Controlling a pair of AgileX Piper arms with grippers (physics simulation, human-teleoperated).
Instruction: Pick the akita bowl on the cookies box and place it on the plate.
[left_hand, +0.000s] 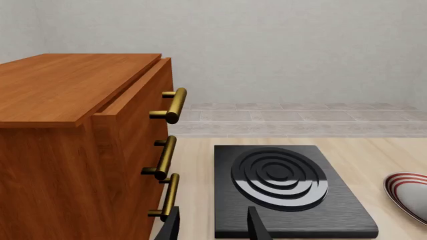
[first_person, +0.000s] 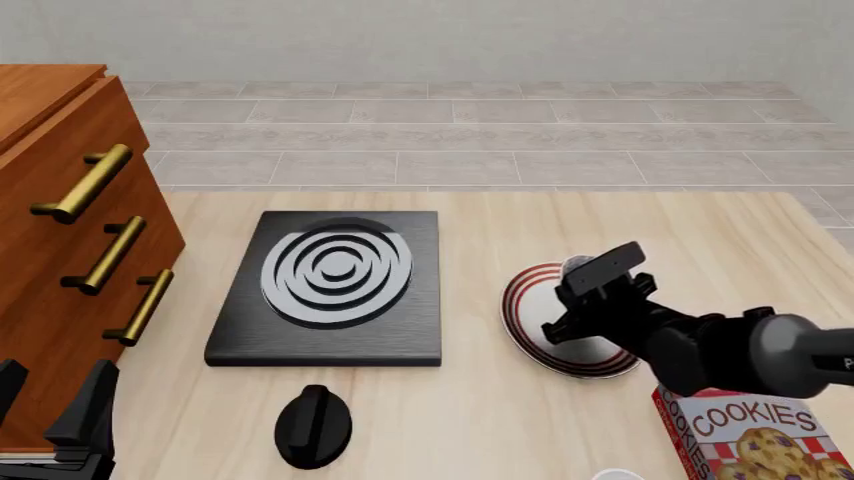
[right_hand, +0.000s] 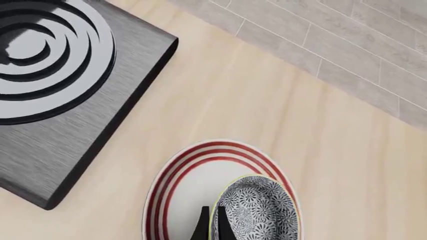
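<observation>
Akita bowl held over the plate by the right end effector.

Left to right: the left end effector, fingers apart and empty, sits at the counter's near-left corner by the wooden cabinet. The stove burner lies mid-counter with a black knob nearer. Only the right wrist view shows the bowl's rim pinched. The cookies box is cropped at the near-right corner.
</observation>
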